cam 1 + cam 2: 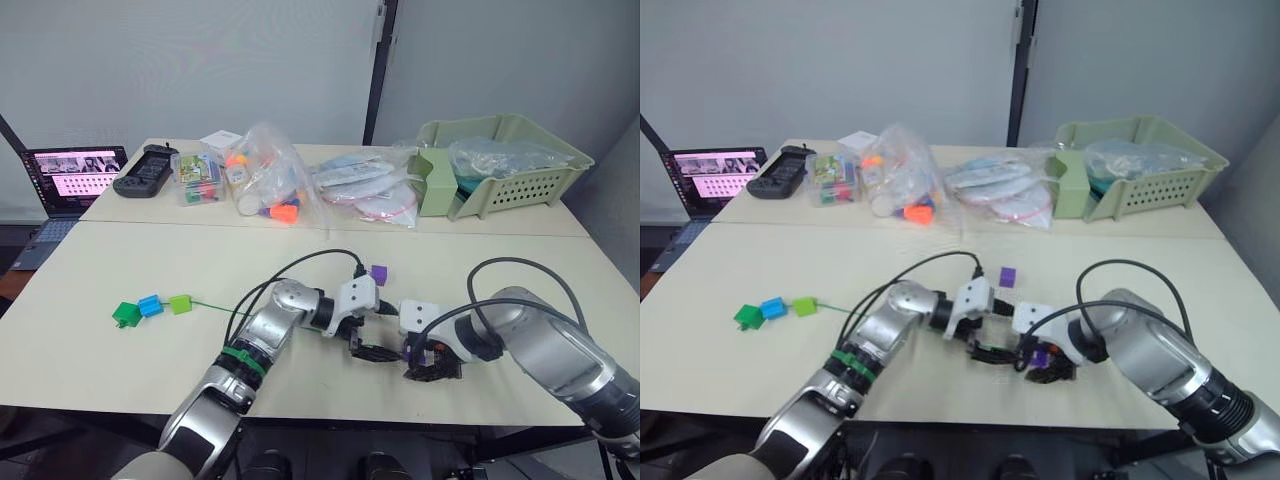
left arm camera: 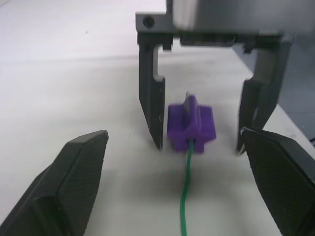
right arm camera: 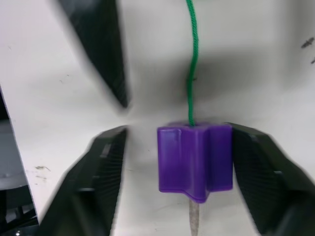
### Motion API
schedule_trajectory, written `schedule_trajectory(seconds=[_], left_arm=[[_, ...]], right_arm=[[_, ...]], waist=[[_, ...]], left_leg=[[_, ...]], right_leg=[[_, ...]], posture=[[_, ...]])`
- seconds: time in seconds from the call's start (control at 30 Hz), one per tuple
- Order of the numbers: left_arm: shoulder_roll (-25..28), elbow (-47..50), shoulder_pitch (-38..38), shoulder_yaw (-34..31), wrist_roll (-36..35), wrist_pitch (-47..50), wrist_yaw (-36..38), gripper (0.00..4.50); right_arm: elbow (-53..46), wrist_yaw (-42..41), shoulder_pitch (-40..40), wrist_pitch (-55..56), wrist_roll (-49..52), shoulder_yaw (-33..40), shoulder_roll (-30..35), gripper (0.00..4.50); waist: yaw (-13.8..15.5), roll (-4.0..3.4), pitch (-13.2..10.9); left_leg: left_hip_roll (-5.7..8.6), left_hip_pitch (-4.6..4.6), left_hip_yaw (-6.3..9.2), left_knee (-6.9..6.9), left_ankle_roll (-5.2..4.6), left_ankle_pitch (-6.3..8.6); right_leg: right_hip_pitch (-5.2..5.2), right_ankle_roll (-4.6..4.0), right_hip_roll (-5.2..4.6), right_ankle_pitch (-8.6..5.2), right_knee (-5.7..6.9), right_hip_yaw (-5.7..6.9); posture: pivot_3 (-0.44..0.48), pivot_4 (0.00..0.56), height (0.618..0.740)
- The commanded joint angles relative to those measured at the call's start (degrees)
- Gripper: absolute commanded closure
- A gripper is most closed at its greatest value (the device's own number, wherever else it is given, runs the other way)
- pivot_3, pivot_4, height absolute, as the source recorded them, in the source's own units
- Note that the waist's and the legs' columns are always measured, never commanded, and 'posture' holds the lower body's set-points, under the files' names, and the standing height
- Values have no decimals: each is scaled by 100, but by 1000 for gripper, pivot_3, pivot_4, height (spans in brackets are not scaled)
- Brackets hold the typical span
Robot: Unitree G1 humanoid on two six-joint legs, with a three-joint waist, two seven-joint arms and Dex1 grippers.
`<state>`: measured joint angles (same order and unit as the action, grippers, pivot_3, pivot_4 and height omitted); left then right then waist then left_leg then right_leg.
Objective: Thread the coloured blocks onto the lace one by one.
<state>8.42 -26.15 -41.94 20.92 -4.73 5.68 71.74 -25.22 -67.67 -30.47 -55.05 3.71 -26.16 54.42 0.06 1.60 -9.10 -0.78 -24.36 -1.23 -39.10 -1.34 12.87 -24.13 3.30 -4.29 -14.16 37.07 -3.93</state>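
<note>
A purple block lies on the table between the fingers of my right gripper, which is open; one finger is close against the block, the other stands apart. The green lace runs into the block, and its pale tip pokes out on the far side. My left gripper faces it, open, with the lace running between its fingers. A second purple block sits loose behind the grippers. At the far left, dark green, blue and lime green blocks sit on the lace.
At the back stand a laptop, a black device, clear bags of toys and a pale green basket. Black cables loop over both arms. The table's front edge is close to the grippers.
</note>
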Motion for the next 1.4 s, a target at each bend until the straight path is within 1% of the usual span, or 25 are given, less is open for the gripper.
schedule_trajectory(seconds=[0.03, 0.2, 0.33, 0.4, 0.47, 0.53, 0.63, 0.8, 1.0, 1.1, 1.33, 1.4], left_arm=[[77, 329, 86, -5, -125, 39, 103, 0], [77, 438, 175, 91, -104, 22, 142, 0], [-57, 378, 163, 221, -9, -176, 93, 0], [-155, 300, 143, 304, 39, -284, 65, 0], [-291, 173, 107, 386, 101, -406, -20, 0], [-375, 70, 76, 415, 136, -491, -82, 0], [-545, -150, -8, 457, 210, -656, -212, 0], [-725, -464, -111, 515, 320, -865, -263, 0], [-1021, -1088, -344, 552, 563, -1101, -543, 0], [-1096, -1287, -415, 539, 638, -1175, -629, 824], [-1165, -1557, -499, 506, 797, -1262, -780, 3102], [-1151, -1554, -496, 492, 809, -1269, -770, 3132]], right_arm=[[-407, -50, 71, -184, 402, 687, 273, 9], [-836, -125, 373, -435, 1069, 1574, 645, 9], [-1095, 49, 903, -425, 1385, 2336, 813, 9], [-1304, 129, 1303, -550, 1579, 2833, 842, 9], [-1590, 267, 1883, -718, 1731, 3419, 778, 9], [-1771, 397, 2335, -744, 1791, 3769, 760, 9], [-1985, 633, 3214, -562, 1696, 4293, 664, 9], [-2121, 981, 4008, -334, 1644, 4662, 515, 9], [-2136, 1382, 4224, -169, 1695, 4723, 385, 9], [-2110, 1485, 4255, -48, 1698, 4689, 384, 0], [-1745, 1695, 4101, 802, 1427, 4137, 418, 0], [-1594, 1712, 4015, 1073, 1302, 3942, 439, 0]], waist=[[31, 0, 0], [67, 1, 0], [68, 1, 0], [68, 0, 0], [74, 1, -1], [71, 1, -1], [72, 3, -2], [58, 3, -2], [60, 4, -2], [59, 5, -2], [59, 5, -3], [58, 5, -3]], left_leg=[[1, -3, 1, 0, 0, 0], [5, -5, 5, -1, 0, 0], [3, -7, 1, 0, 0, 0], [4, -7, -1, -1, 0, 0], [5, -9, 1, -1, 0, 0], [5, -9, 1, -2, 0, 0], [5, -9, 1, -2, 0, 0], [5, -5, -2, -3, 0, 0], [5, -4, -3, -3, 0, 0], [5, -4, -3, -3, 0, 0], [5, -4, -3, -3, 0, 0], [6, -4, -4, -3, 0, 0]], right_leg=[[0, 0, -1, 0, -1, 0], [3, 1, -6, 0, -6, 2], [3, 1, -5, 0, -10, 3], [4, 1, -5, 0, -8, 2], [4, 1, -4, 0, -7, 2], [5, 1, -4, 0, -10, 2], [8, 2, -3, -1, -12, 2], [10, 4, -2, -2, -15, -2], [13, 5, 1, -3, -18, -2], [13, 5, 1, -3, -19, -2], [14, 6, 1, -3, -20, -2], [15, 6, 0, -3, -20, -2]], posture=[[0, 150, 734], [0, 150, 734], [0, 150, 734], [0, 150, 734], [0, 150, 734], [0, 150, 734], [0, 150, 734], [0, 150, 734], [0, 150, 734], [0, 150, 734], [0, 150, 734], [0, 150, 734]])
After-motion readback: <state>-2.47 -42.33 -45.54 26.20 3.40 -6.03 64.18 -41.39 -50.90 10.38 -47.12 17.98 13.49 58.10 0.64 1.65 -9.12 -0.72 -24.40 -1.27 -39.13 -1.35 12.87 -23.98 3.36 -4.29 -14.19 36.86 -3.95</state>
